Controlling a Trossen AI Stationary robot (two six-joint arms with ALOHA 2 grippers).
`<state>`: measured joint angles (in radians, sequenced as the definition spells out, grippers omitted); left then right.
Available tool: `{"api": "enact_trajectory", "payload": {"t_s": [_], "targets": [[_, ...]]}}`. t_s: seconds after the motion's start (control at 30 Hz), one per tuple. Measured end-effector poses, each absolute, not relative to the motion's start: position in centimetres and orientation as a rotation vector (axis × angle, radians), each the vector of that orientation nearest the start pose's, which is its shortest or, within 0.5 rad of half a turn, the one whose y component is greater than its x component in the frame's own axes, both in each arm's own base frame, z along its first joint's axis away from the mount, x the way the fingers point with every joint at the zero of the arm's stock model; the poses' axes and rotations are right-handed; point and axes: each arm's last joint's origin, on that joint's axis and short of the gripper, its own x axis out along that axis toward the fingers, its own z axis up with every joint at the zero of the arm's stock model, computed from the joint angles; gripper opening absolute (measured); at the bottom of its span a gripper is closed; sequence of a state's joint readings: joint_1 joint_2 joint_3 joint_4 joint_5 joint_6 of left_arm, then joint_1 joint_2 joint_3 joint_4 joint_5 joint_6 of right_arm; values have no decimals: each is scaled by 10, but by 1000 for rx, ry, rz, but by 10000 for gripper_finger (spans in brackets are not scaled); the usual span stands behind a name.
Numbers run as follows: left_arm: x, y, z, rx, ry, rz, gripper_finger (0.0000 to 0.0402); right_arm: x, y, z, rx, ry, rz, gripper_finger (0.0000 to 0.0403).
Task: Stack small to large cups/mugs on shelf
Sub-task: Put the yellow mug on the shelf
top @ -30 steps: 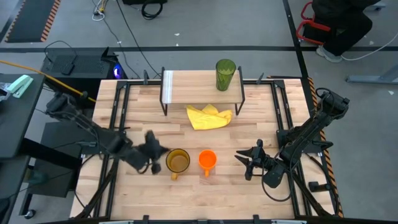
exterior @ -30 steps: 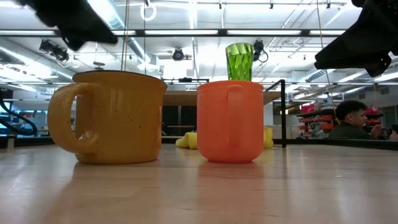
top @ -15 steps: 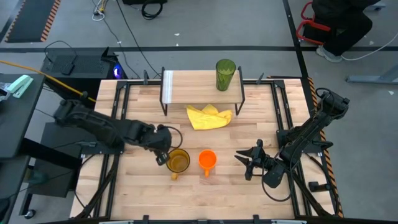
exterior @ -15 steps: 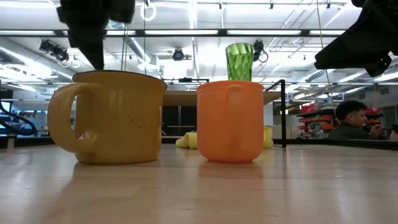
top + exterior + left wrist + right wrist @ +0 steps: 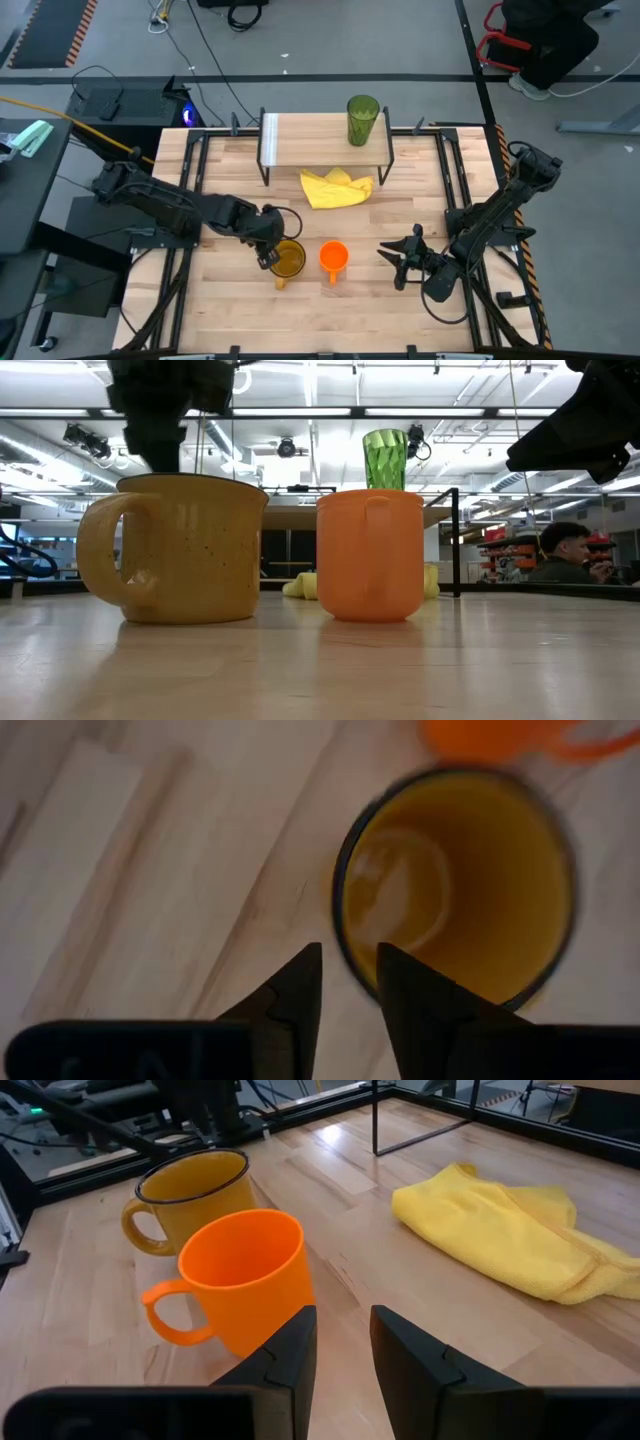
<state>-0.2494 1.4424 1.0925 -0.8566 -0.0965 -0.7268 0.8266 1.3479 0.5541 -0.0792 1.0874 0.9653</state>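
Note:
The amber-yellow mug (image 5: 287, 260) and the orange mug (image 5: 333, 258) stand upright side by side on the table's near half. The green tumbler (image 5: 362, 120) stands on the shelf (image 5: 310, 138) at the far side. My left gripper (image 5: 268, 247) is open and points down just above the amber mug's left rim (image 5: 342, 935), with one finger over the inside and one over the outside. My right gripper (image 5: 396, 262) waits open to the right of the orange mug (image 5: 245, 1275).
A crumpled yellow cloth (image 5: 337, 187) lies on the table just in front of the shelf. Black frame rails (image 5: 190, 190) run along both table sides. A person (image 5: 565, 555) sits in the room beyond the table. Bare wood lies near the front edge.
My left gripper has swung toward the table's right edge, from beside the amber mug to over its left rim, and has come down close to that rim. Both mugs and my right arm have kept still.

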Motion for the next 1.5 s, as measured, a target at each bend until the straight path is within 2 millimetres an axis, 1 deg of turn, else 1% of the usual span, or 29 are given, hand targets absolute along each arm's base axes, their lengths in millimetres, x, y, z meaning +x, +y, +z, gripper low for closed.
{"api": "enact_trajectory", "payload": {"t_s": [0.17,0.43,0.7,0.9,1.0,1.1,1.37,1.5], "targets": [[272,-67,231,-420,1237,307,118,174,151,166,225,327,-441,105],[277,-70,227,-435,1242,263,130,174,151,166,224,327,-441,105],[284,-72,210,-436,1313,257,125,174,151,166,222,328,-441,105],[285,-71,209,-425,1316,243,126,174,151,166,218,329,-440,105],[285,-71,211,-424,1310,241,116,174,151,166,217,329,-440,105],[287,-71,215,-428,1297,236,97,174,151,166,217,329,-440,105],[292,-68,222,-426,1269,208,23,173,151,166,217,329,-440,105],[293,-64,222,-442,1278,199,23,174,151,166,217,329,-440,105]]}}
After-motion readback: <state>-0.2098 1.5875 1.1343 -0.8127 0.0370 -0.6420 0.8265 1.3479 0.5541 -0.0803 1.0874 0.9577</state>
